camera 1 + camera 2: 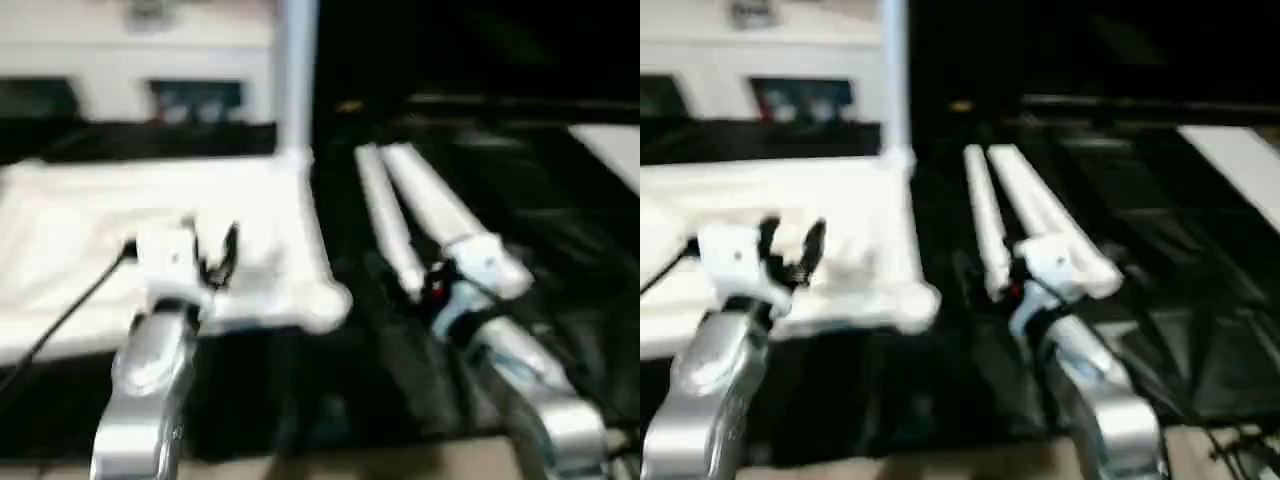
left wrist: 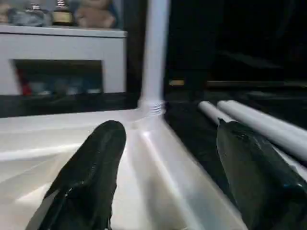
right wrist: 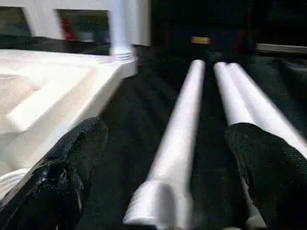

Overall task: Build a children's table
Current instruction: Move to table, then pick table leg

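Right wrist view: my spread right gripper (image 3: 160,167) straddles loose table legs (image 3: 180,139) lying lengthwise, pointing away; left wrist view: my left gripper (image 2: 165,175) gapes, empty, over the upturned tabletop (image 1: 150,215), one leg (image 2: 154,52) standing upright.

The two head cameras look forward and down over the silver forearms at the white plastic ribbed tabletop (image 1: 150,230) on the dark work surface (image 1: 940,390), a slight sideways offset between them. The left wrist camera sits low and close over that top, facing the upright white tube leg (image 2: 156,52) in its far corner. The right wrist camera skims the loose white tapered legs (image 3: 177,139), apparently three, sharing that corner leg.
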Controlling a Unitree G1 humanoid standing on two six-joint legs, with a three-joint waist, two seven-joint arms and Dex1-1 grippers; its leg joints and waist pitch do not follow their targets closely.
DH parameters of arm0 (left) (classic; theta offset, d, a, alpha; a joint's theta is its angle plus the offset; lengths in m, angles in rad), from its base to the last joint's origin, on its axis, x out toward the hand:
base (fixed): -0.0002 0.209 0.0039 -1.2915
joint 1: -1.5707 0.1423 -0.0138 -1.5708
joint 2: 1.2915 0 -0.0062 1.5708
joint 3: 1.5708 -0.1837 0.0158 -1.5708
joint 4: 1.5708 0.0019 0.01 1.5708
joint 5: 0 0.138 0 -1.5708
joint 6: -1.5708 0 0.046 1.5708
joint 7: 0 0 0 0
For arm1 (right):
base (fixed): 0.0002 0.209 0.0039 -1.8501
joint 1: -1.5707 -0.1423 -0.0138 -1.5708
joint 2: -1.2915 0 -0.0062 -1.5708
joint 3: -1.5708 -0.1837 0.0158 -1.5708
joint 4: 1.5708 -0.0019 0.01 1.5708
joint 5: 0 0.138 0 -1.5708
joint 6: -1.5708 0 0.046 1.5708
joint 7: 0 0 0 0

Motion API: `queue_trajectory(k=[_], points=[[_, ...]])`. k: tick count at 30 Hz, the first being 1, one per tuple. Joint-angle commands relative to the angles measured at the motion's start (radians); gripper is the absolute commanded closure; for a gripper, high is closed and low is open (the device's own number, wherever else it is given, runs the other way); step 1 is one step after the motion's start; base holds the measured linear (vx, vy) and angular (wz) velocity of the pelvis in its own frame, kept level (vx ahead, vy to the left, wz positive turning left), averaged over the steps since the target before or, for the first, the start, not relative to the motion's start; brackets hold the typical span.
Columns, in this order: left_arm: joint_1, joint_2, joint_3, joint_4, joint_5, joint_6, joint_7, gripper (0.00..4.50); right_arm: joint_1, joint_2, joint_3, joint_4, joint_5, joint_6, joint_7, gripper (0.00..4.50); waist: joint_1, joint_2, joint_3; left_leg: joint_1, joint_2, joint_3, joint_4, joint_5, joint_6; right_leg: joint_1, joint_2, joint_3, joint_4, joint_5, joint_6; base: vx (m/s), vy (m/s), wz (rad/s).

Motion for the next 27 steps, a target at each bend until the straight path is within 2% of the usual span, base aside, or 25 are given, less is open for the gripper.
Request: queue_trajectory(k=[1,2,3,4,5,6,7,8,9,10,11,12,13,14,15,16,17,18,20,21,22,23,24,26,27], points=[[0.002,0.024,0.013,-0.013,-0.007,0.009,-0.015,0.76,-0.039,0.004,-0.002,0.001,-0.030,0.033,-0.037,0.00,0.028,-0.003,-0.029,-0.095,0.035,-0.006,-0.021,0.148,-0.022,0.123,-0.168,0.117,-0.140,0.017,-0.119,0.135,-0.040,-0.04],[0.003,0.033,0.003,-0.013,-0.012,0.014,-0.029,0.66,-0.053,0.000,-0.011,0.011,-0.045,0.050,-0.057,0.00,0.026,0.020,-0.013,-0.099,0.076,-0.016,-0.075,0.253,-0.050,0.091,-0.163,0.064,-0.157,0.026,-0.203,0.114,0.020,-0.05],[0.002,0.042,-0.003,-0.012,-0.013,0.012,-0.041,0.56,-0.066,-0.004,-0.018,0.022,-0.051,0.059,-0.065,0.00,0.035,0.064,-0.023,-0.087,0.118,-0.024,-0.169,0.338,-0.035,0.082,-0.114,0.010,-0.131,0.081,-0.198,0.116,0.065,-0.02],[0.000,0.048,-0.007,-0.011,-0.017,0.015,-0.050,0.39,-0.079,-0.006,-0.024,0.030,-0.049,0.067,-0.067,0.00,0.029,0.084,-0.027,-0.069,0.136,-0.025,-0.199,0.375,-0.025,0.071,-0.082,-0.022,-0.118,0.112,-0.163,0.116,0.065,-0.02],[-0.002,0.062,-0.016,-0.010,-0.026,0.026,-0.076,0.39,-0.110,-0.014,-0.038,0.049,-0.035,0.094,-0.065,0.00,0.000,0.111,-0.040,-0.028,0.232,-0.098,-0.218,0.391,0.068,0.021,-0.037,-0.047,-0.006,0.164,-0.100,0.103,0.084,-0.03],[-0.003,0.065,-0.017,-0.010,-0.028,0.029,-0.082,0.31,-0.116,-0.016,-0.040,0.053,-0.031,0.100,-0.065,0.00,-0.004,0.107,-0.056,0.011,0.251,-0.123,-0.203,0.473,0.119,-0.008,-0.049,-0.031,0.006,0.146,-0.075,0.078,0.081,-0.04],[-0.007,0.080,-0.022,-0.009,-0.033,0.039,-0.104,0.21,-0.145,-0.025,-0.040,0.070,-0.024,0.128,-0.061,0.00,0.002,0.107,-0.066,0.020,0.230,-0.125,-0.182,0.748,0.124,-0.026,-0.066,-0.012,-0.001,0.210,-0.028,0.078,0.081,-0.04],[-0.012,0.097,-0.029,-0.007,-0.035,0.048,-0.126,0.11,-0.172,-0.033,-0.039,0.089,-0.020,0.153,-0.060,0.00,0.009,0.095,-0.060,-0.002,0.196,-0.103,-0.188,0.865,0.082,-0.019,-0.071,-0.006,-0.023,0.255,0.013,0.039,0.073,-0.04],[-0.017,0.129,-0.046,-0.003,-0.035,0.063,-0.167,0.11,-0.215,-0.041,-0.039,0.128,-0.019,0.187,-0.063,0.00,0.015,0.082,-0.049,-0.037,0.150,-0.062,-0.199,0.697,0.021,0.000,-0.079,-0.011,-0.062,0.249,-0.002,0.000,0.000,0.00],[-0.021,0.162,-0.063,0.001,-0.041,0.077,-0.212,0.04,-0.259,-0.048,-0.040,0.172,-0.022,0.220,-0.070,0.00,0.020,0.077,-0.042,-0.053,0.132,-0.041,-0.201,0.516,-0.014,0.008,-0.096,-0.008,-0.080,0.218,-0.029,0.000,0.000,0.00],[-0.024,0.178,-0.071,0.003,-0.044,0.084,-0.234,0.04,-0.280,-0.051,-0.042,0.195,-0.024,0.236,-0.074,0.00,0.030,0.070,-0.040,-0.067,0.124,-0.012,-0.207,0.200,-0.077,0.026,-0.130,0.002,-0.093,0.149,-0.080,-0.066,-0.003,-0.03],[-0.028,0.208,-0.076,0.003,-0.060,0.101,-0.273,0.04,-0.328,-0.056,-0.041,0.250,-0.029,0.269,-0.075,0.00,0.034,0.063,-0.036,-0.066,0.128,-0.005,-0.213,0.096,-0.092,0.031,-0.141,0.008,-0.101,0.109,-0.099,0.000,0.000,0.00],[-0.036,0.234,-0.072,0.003,-0.083,0.119,-0.309,0.04,-0.377,-0.058,-0.039,0.313,-0.032,0.291,-0.073,0.00,0.035,0.063,-0.035,-0.054,0.136,0.003,-0.221,-0.022,-0.109,0.025,-0.138,0.000,-0.103,0.004,-0.147,-0.087,-0.032,0.01],[-0.042,0.248,-0.066,0.002,-0.101,0.135,-0.329,0.04,-0.407,-0.058,-0.038,0.355,-0.035,0.297,-0.071,0.00,0.029,0.068,-0.028,-0.060,0.148,0.009,-0.232,-0.104,-0.125,0.016,-0.132,-0.005,-0.103,-0.113,-0.174,-0.092,-0.033,-0.02],[-0.050,0.265,-0.062,0.001,-0.113,0.149,-0.349,0.04,-0.441,-0.056,-0.041,0.407,-0.038,0.303,-0.072,0.00,0.023,0.070,-0.023,-0.059,0.157,0.011,-0.241,-0.192,-0.157,0.005,-0.123,-0.008,-0.104,-0.208,-0.166,-0.129,-0.041,-0.06],[-0.061,0.291,-0.061,-0.001,-0.132,0.170,-0.381,0.04,-0.486,-0.056,-0.037,0.488,-0.051,0.306,-0.072,0.00,0.021,0.069,-0.021,-0.056,0.158,0.012,-0.243,-0.239,-0.173,-0.003,-0.122,-0.009,-0.105,-0.252,-0.160,-0.086,-0.022,-0.08],[-0.068,0.307,-0.061,-0.003,-0.144,0.183,-0.401,0.04,-0.512,-0.057,-0.033,0.537,-0.060,0.308,-0.071,0.00,0.017,0.068,-0.019,-0.053,0.156,0.012,-0.244,-0.314,-0.204,-0.012,-0.124,-0.010,-0.108,-0.330,-0.149,-0.074,-0.014,-0.10],[-0.075,0.331,-0.065,-0.008,-0.162,0.204,-0.431,0.04,-0.545,-0.056,-0.036,0.597,-0.060,0.297,-0.070,0.00,0.019,0.067,-0.020,-0.049,0.158,0.012,-0.243,-0.345,-0.220,-0.018,-0.128,-0.008,-0.112,-0.362,-0.134,-0.068,-0.009,-0.10],[-0.081,0.364,-0.074,-0.020,-0.184,0.227,-0.475,0.04,-0.583,-0.052,-0.045,0.671,-0.050,0.291,-0.063,0.00,0.021,0.065,-0.025,-0.052,0.158,0.015,-0.241,-0.319,-0.219,-0.023,-0.130,-0.004,-0.108,-0.322,-0.136,-0.065,-0.007,-0.09],[-0.085,0.383,-0.080,-0.028,-0.197,0.246,-0.502,0.04,-0.607,-0.052,-0.048,0.719,-0.044,0.281,-0.057,0.00,0.025,0.063,-0.025,-0.060,0.159,0.018,-0.245,-0.275,-0.206,-0.018,-0.129,-0.004,-0.102,-0.274,-0.142,0.000,0.000,0.00],[-0.094,0.421,-0.090,-0.045,-0.219,0.278,-0.555,0.04,-0.653,-0.049,-0.054,0.814,-0.034,0.270,-0.040,0.00,0.026,0.064,-0.028,-0.061,0.159,0.020,-0.244,-0.255,-0.202,-0.018,-0.129,-0.005,-0.097,-0.246,-0.152,0.000,0.000,0.00],[-0.099,0.436,-0.094,-0.051,-0.230,0.294,-0.574,0.04,-0.675,-0.050,-0.054,0.858,-0.034,0.265,-0.031,0.00,0.026,0.062,-0.032,-0.067,0.157,0.025,-0.242,-0.206,-0.185,-0.013,-0.129,-0.008,-0.091,-0.202,-0.167,0.000,0.000,0.00],[-0.103,0.445,-0.098,-0.054,-0.235,0.304,-0.582,0.04,-0.687,-0.051,-0.052,0.881,-0.037,0.259,-0.027,0.00,0.028,0.065,-0.032,-0.069,0.158,0.029,-0.241,-0.176,-0.181,-0.012,-0.126,-0.008,-0.090,-0.172,-0.169,0.000,0.000,0.00],[-0.109,0.466,-0.104,-0.063,-0.243,0.320,-0.600,0.04,-0.713,-0.051,-0.049,0.937,-0.040,0.257,-0.018,0.00,0.033,0.063,-0.033,-0.068,0.163,0.045,-0.240,-0.123,-0.161,-0.015,-0.121,-0.009,-0.087,-0.100,-0.185,0.000,0.000,0.00],[-0.111,0.476,-0.106,-0.070,-0.251,0.332,-0.608,0.04,-0.728,-0.050,-0.049,0.970,-0.040,0.258,-0.010,0.00,0.035,0.058,-0.036,-0.068,0.165,0.053,-0.236,-0.093,-0.151,-0.014,-0.121,-0.009,-0.085,-0.075,-0.192,0.000,0.000,0.00]])
